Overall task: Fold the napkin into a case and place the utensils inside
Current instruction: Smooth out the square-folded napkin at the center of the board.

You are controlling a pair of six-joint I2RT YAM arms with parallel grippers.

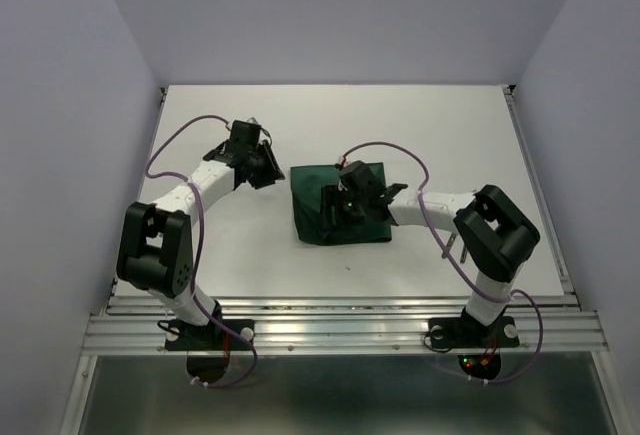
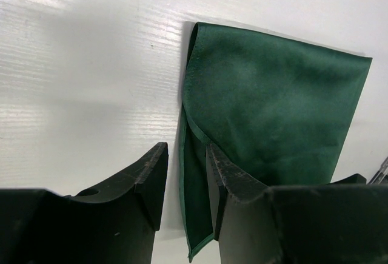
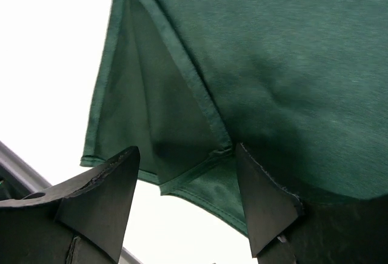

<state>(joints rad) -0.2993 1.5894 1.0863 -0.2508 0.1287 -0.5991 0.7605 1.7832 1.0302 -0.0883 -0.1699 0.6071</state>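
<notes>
The napkin (image 1: 310,220) lies mid-way across the bench (image 1: 430,125), folded to a dark green rectangle, its hemmed layers lapping open at one corner. The right jaws hang apart, straddling that corner, probably to take the loose layer for the next fold. The left jaws stand part open on nothing, just off its left edge, likely to pin it.

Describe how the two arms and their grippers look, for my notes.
The left arm and right arm match: white tubular links between bulky black joint housings, each trailed by a thin lilac cable in loose loops. The left gripper and right gripper have matt black, wedge-shaped fingers with rough edges. Small red and green lights glow at the right base.
</notes>
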